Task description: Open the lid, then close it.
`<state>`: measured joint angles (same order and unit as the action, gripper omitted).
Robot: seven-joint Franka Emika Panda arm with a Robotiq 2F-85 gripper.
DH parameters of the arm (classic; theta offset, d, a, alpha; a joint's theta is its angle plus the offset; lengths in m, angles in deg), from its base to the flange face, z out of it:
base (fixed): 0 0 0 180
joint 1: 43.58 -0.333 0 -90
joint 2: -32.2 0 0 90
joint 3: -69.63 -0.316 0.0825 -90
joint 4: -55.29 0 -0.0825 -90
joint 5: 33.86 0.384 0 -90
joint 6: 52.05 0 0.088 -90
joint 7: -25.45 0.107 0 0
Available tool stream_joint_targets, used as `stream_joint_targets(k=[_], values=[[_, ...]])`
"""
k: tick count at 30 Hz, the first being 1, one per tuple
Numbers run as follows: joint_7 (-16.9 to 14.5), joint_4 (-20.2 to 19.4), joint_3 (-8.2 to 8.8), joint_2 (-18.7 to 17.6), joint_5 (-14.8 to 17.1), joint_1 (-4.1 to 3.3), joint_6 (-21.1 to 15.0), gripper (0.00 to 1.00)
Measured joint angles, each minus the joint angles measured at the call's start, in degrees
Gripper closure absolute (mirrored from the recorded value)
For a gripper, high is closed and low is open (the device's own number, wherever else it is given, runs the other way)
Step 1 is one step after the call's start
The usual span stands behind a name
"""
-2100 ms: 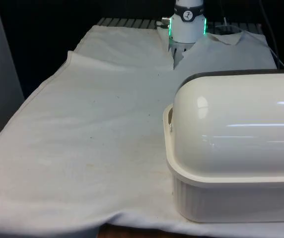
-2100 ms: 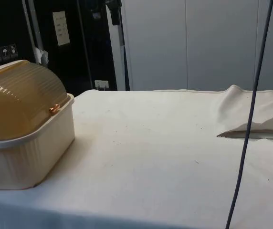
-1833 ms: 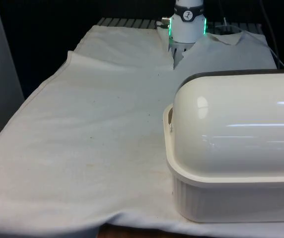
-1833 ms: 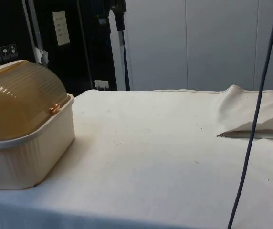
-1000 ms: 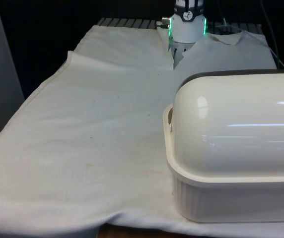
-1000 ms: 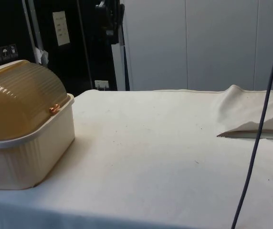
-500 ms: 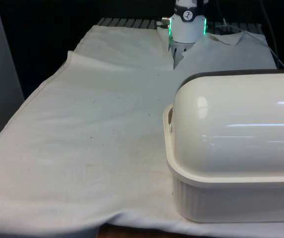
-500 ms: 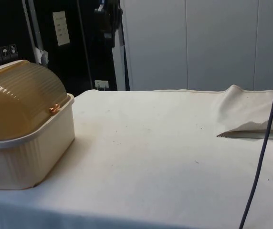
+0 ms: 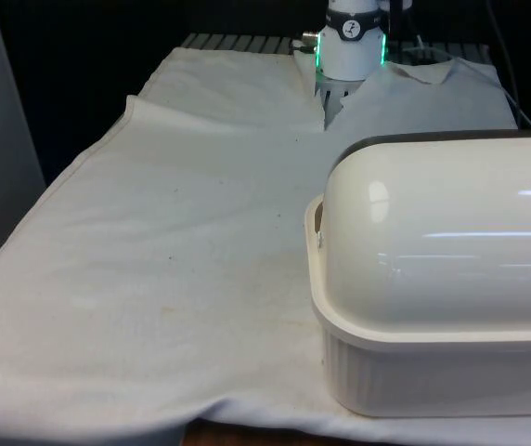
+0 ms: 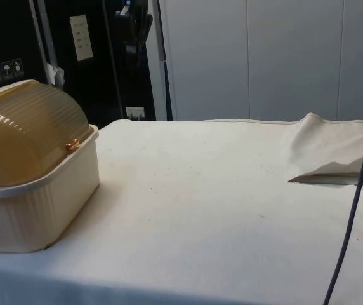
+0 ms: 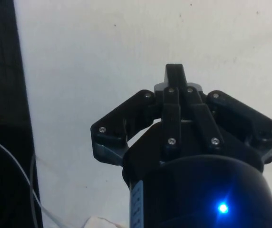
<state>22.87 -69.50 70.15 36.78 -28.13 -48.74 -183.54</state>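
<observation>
Approach step: bread box [image 9: 442,307] lid [image 10: 29,130] down. Your gripper [image 11: 175,78], fingers pressed together and empty, hangs above the cloth [image 9: 182,242]; next, reach the lid's edge.

Even, bright overhead light on white cloth [image 9: 173,232]. Specular streaks on the bread box lid [image 9: 451,242]; soft shadow at the box base. Background beyond the cloth dark. Wrist view: cloth dull light grey.
</observation>
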Motion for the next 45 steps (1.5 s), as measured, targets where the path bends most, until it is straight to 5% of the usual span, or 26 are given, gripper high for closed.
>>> stream_joint_targets(k=[32,45], values=[[-7.22,-4.24,-3.55,-0.29,6.19,-0.29,-14.95,1.0],[-9.91,-9.97,-4.35,0.11,6.53,-0.29,-24.01,1.0]])
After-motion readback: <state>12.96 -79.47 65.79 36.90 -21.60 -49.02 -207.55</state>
